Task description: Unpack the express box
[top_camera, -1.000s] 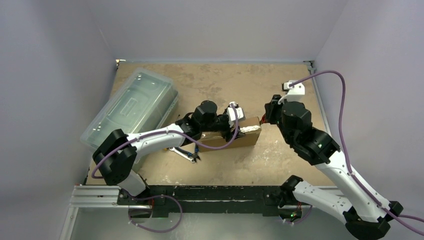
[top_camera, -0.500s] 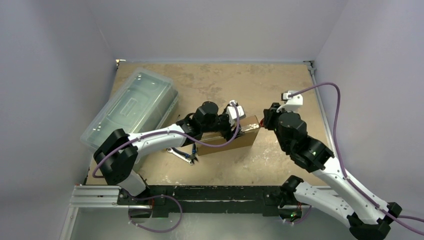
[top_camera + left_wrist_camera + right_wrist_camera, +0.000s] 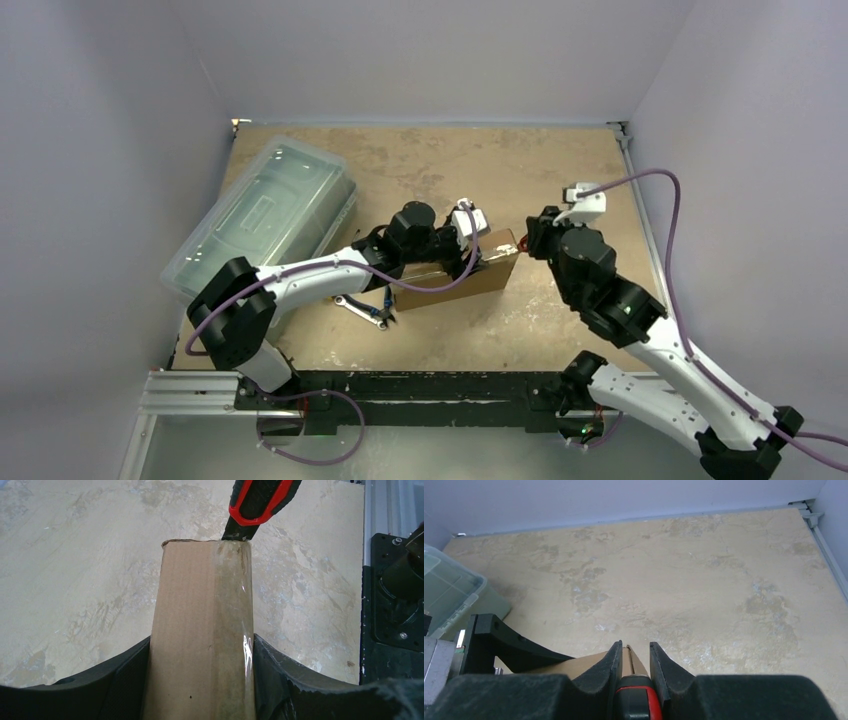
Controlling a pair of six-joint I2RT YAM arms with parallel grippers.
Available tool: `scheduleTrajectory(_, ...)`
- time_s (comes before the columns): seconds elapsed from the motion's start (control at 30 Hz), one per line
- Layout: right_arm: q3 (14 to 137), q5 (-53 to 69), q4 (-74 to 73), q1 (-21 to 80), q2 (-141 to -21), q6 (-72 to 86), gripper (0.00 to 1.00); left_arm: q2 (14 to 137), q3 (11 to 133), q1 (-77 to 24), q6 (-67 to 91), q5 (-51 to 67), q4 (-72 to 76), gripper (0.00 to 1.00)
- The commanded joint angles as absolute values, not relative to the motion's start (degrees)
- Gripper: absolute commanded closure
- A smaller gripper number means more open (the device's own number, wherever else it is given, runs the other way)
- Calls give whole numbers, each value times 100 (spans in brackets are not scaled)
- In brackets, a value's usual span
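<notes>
Brown cardboard sits at the middle of the worktop [image 3: 450, 165]: the express box [image 3: 200, 590] stands up on one long narrow side, closed, with its other narrow side facing up. A strip of clear tape [image 3: 232, 605] runs along the right part of that upper side, shiny and slightly wrinkled.

The left claw [image 3: 201, 642] pinches the express box across its two broad faces, one black finger [image 3: 120, 675] pressed flat against each. From the top view, this arm reaches in from the left and grips the box near its upper edge.

The right claw [image 3: 635, 650] is pressed together on a utility knife [image 3: 260, 500] with a red and black handle, which is wedged between the two fingers. The knife's dark front end comes down at a slant onto the far end of the box's upper side, right where the tape strip ends. The frames do not show whether the blade has gone into the tape or cardboard, or only touches it.

A large translucent greenish plastic bin [image 3: 270, 210] with its lid on lies at the left of the worktop, well apart from the box. A pair of pliers with blue handles lies flat on the worktop just beside the box's near left corner, under the left arm; a silver wrench lies beside it.
</notes>
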State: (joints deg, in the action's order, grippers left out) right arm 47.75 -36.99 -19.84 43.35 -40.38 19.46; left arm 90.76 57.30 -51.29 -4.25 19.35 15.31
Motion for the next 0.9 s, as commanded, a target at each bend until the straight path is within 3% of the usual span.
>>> scheduleTrajectory(0.0,5708,-3613,-1794,4445,-4453,1909,100,9371,5737,-5073,-672,1624,1589,51)
scheduleTrajectory(0.23,6970,-4023,-1937,4439,-5084,1448,100,9470,5844,-5099,-576,1600,1502,50)
scheduleTrajectory(0.5,7232,-4528,-1920,4438,-5361,1283,100,9756,6239,-5121,226,1343,1141,45)
scheduleTrajectory(0.7,6562,-4996,-2310,4422,-5077,1929,100,9795,6514,-5117,955,865,788,26)
scheduleTrajectory(0.87,6307,-5523,-3174,4409,-4711,2735,100,9530,6532,-5123,1405,979,820,16)
